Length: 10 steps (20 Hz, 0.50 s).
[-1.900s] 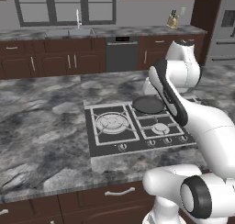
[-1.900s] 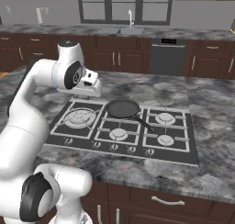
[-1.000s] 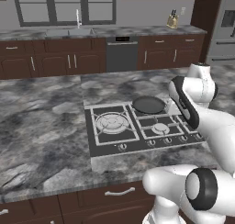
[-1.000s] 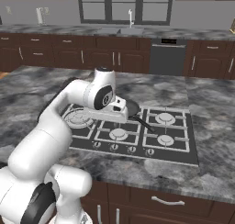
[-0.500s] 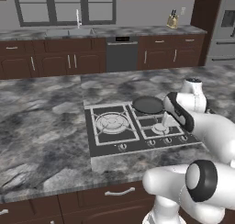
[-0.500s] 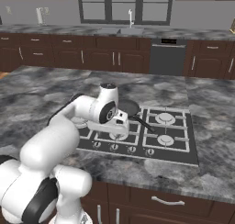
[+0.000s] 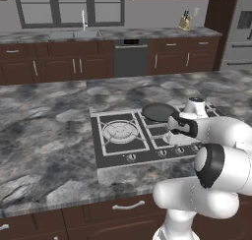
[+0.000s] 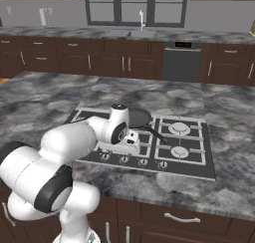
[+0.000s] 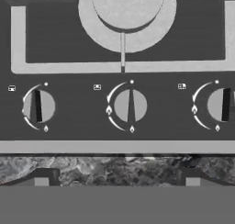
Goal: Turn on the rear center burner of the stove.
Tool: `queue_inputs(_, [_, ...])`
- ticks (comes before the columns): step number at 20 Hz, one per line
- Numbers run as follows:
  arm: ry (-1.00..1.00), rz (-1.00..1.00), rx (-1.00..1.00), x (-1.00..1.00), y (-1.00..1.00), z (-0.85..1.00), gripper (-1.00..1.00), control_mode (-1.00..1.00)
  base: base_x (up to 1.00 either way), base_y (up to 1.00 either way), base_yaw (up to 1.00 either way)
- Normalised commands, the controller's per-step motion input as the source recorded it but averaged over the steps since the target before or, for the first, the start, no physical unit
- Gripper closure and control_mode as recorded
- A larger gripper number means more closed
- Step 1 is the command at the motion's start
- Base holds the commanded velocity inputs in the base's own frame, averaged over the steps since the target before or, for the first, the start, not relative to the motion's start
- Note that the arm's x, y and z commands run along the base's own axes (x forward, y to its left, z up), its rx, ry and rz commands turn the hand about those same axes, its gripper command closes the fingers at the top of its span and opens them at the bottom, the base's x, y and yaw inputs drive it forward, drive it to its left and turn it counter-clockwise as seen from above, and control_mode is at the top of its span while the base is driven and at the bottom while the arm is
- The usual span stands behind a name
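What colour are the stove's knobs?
Silver knobs with dark pointer lines; clearest in the hand view.

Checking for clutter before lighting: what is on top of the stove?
A dark pan sits on the stove at the rear center. The gripper hovers above the knobs. The burner beneath the pan is covered.

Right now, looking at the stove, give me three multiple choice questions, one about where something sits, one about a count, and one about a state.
1. Where does the black pan sit on the stove?
A. On a rear burner near the middle
B. On the front right burner
C. On the counter beside the stove

2. How many knobs show in the hand view?
A. One
B. Three
C. Five

3. How do the gripper fingertips stand to the middle knob?
A. Clamped on it
B. Apart, short of it
C. Pressed on the burner above it

Answers: 1 A, the pan lies behind the front burners. 2 B, three silver knobs stand in a row. 3 B, both tips sit over the counter edge.
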Motion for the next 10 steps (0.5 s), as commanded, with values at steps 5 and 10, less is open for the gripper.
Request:
queue_inputs(5, [0.02, 0.0, 0.0, 0.25, 0.0, -0.32, -1.0, -1.0, 0.0, 0.0, 0.0])
queue_inputs(10, [0.0, 0.0, 0.0, 0.05, 0.0, -0.17, -1.0, -1.0, 0.0, 0.0, 0.0])
